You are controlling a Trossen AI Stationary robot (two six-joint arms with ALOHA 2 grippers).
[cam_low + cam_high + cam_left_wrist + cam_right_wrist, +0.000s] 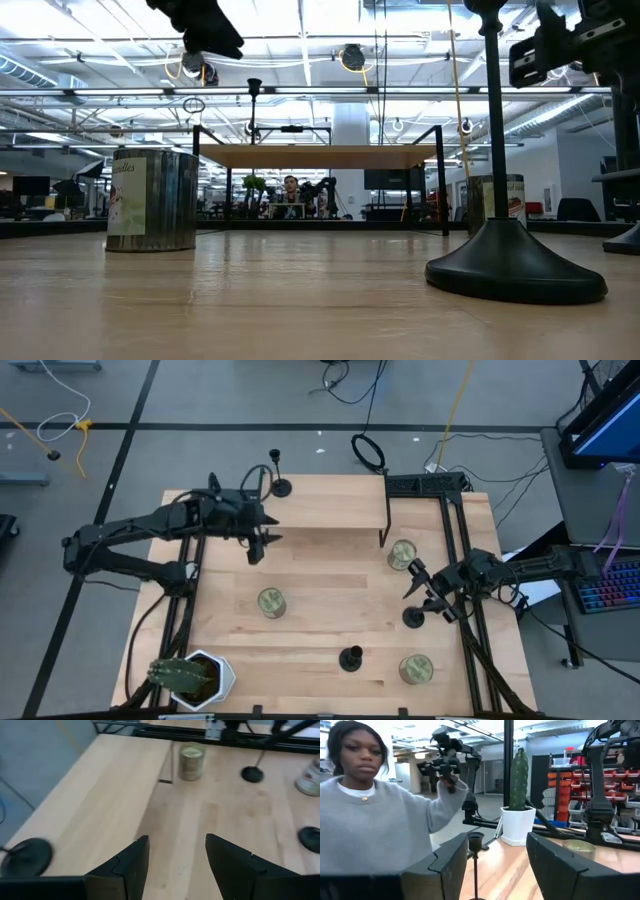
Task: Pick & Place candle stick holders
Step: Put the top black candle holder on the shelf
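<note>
1. We found the left gripper (262, 546) hovering over the wooden table (320, 650) near its far-left part, fingers (131, 865) spread apart with nothing between them.
2. One candle stick holder (279, 484) stood upright at the far edge, just beyond that gripper.
3. The right gripper (418, 582) sat at the right side, fingers (445, 862) parted. A second holder (413, 617) stood just beside it, untouched as far as we could tell.
4. A third holder (350, 658) stood near the front edge, centre.
5. Three cans (271, 602) were scattered about, well apart.
6. A potted cactus (185, 678) occupied the front-left corner.
7. A person in a grey sweater (375, 837) stood at the front side of the table.
</note>
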